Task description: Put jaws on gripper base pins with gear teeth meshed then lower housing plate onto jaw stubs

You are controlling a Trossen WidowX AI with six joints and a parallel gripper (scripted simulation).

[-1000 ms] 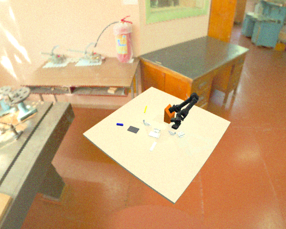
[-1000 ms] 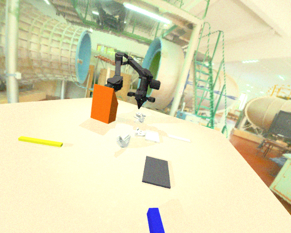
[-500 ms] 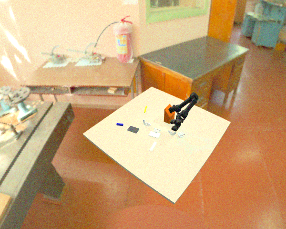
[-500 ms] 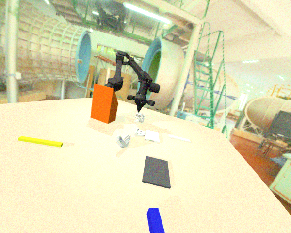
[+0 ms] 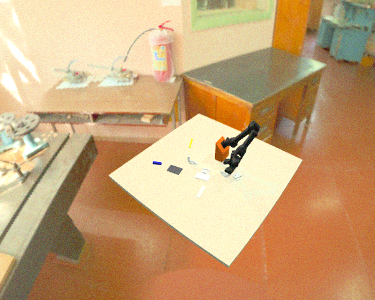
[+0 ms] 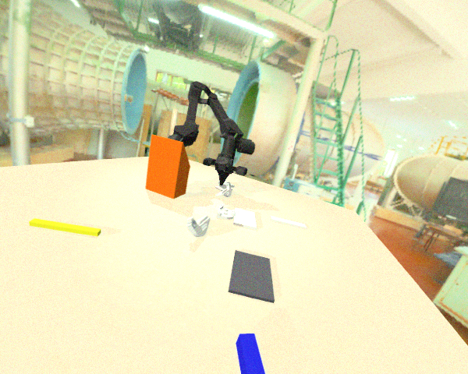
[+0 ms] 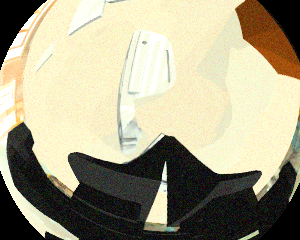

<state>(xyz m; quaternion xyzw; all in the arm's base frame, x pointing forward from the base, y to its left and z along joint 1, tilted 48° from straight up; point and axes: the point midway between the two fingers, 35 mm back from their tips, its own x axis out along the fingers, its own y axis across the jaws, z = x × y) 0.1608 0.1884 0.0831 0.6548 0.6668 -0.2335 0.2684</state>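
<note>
On one tabletop (image 5: pixel 181 206) (image 6: pixel 105 290) (image 7: pixel 190 110) there are two curved white pieces (image 5: pixel 189 160) (image 6: pixel 199 226) (image 7: pixel 145 65) and two small white pieces (image 5: pixel 237 177) (image 6: pixel 226 213). There is one white square (image 5: pixel 202 176) (image 6: pixel 244 218) (image 7: pixel 87 16), one white strip (image 5: pixel 200 191) (image 6: pixel 288 222) (image 7: pixel 45 58) and one dark plate (image 5: pixel 174 169) (image 6: pixel 251 275). There is also one yellow bar (image 5: pixel 190 143) (image 6: pixel 65 227), one blue bar (image 5: pixel 157 162) (image 6: pixel 250 354) and one orange block (image 5: pixel 219 150) (image 6: pixel 164 167) (image 7: pixel 272 42). That makes four kinds with a single plain color other than white, one thing of each, and six white things in all.

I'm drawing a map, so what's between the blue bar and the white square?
A dark tile lies between the blue bar and the white square. Both the top and exterior views show it.
</note>
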